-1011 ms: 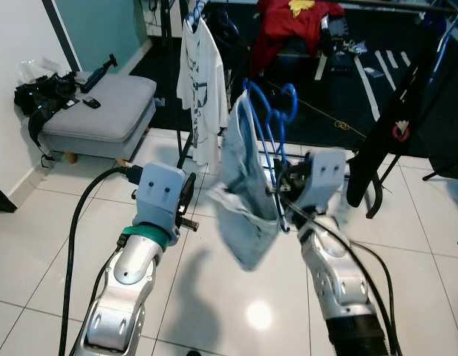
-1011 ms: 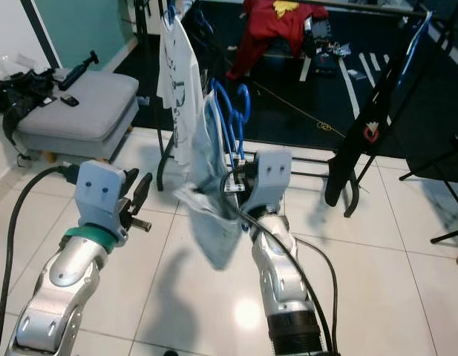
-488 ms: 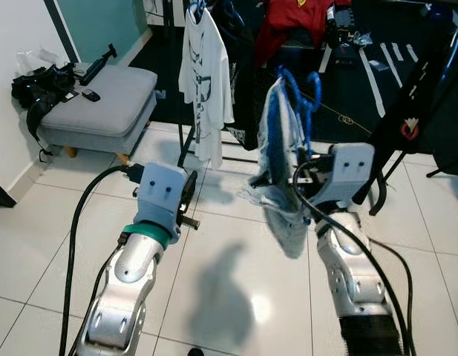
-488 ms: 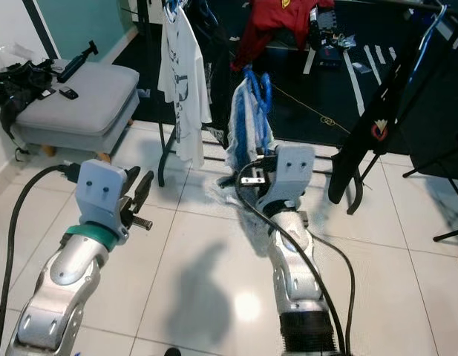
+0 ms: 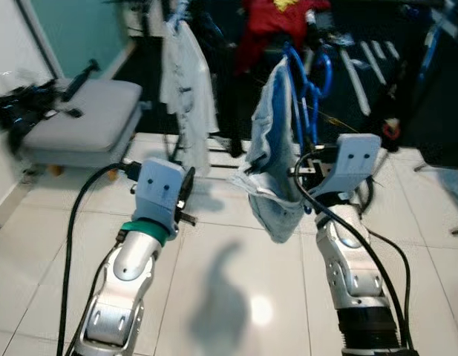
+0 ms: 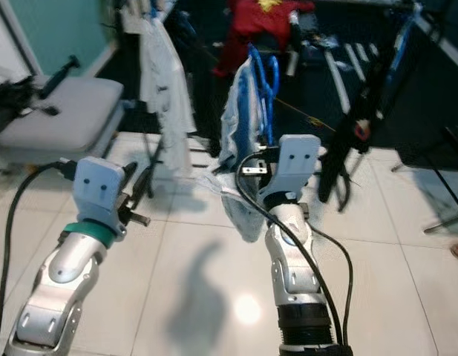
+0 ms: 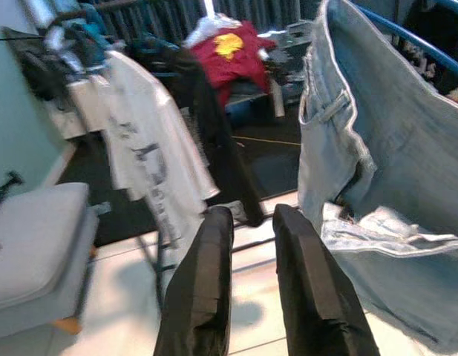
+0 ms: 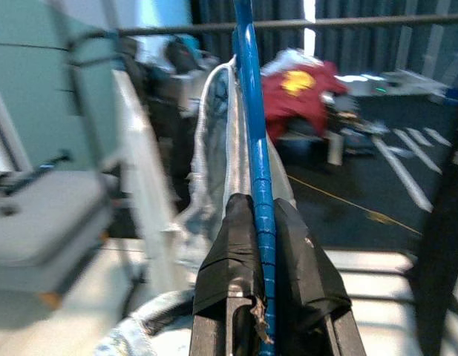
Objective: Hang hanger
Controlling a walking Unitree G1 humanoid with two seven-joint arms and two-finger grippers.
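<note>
blue plastic hanger [image 8: 255, 148] with pale denim jeans [image 5: 273, 159] draped on it is held upright, right of centre, the right claw [image 8: 263, 222] clamped on its bar. left claw [image 7: 247, 226], fingers slightly apart, holds nothing near a white shirt [image 5: 185, 89] hanging far left.

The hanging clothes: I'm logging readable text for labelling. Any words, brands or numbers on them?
None can be read.
White T-shirt: dark print, too blurred.
Red garment: yellow emblem, no legible letters.
Black garment: small red and white badge, too small.
</note>
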